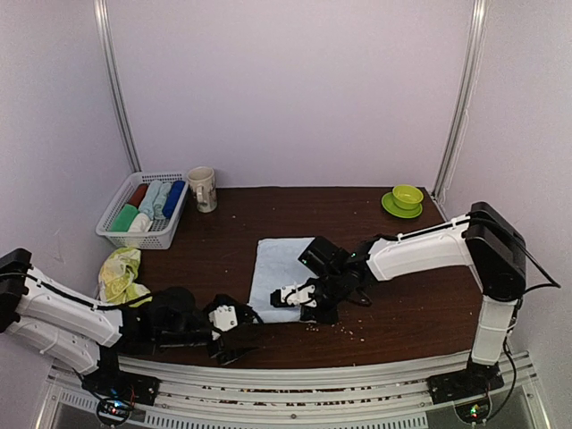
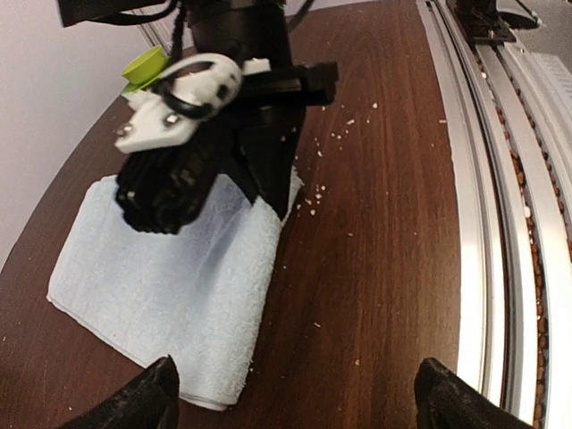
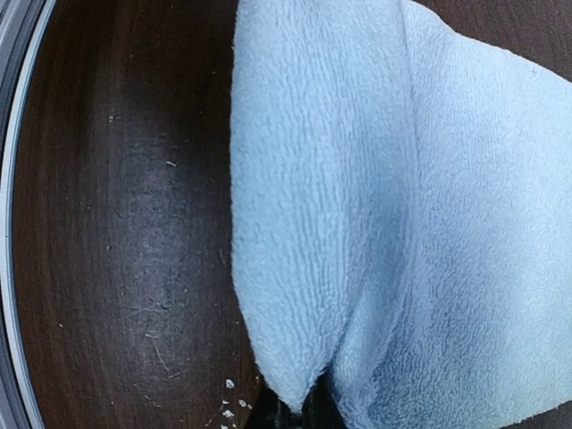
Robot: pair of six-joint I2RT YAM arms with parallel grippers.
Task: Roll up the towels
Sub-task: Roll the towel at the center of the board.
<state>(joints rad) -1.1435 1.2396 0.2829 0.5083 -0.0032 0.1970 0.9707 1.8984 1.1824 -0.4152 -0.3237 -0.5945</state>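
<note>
Two towels lie unrolled on the desk (image 1: 402, 268): the pale blue towel (image 1: 277, 264) flat by the near edge's middle, and, nearer than the basket (image 1: 116, 234) of rolls (image 1: 152, 198) in the far left corner, the yellow-green towel (image 1: 121, 273) crumpled at the left edge. The right gripper (image 1: 299, 299) pinches the blue one's near edge; the left gripper (image 1: 234, 338) gapes wide, empty, beside it.
</note>
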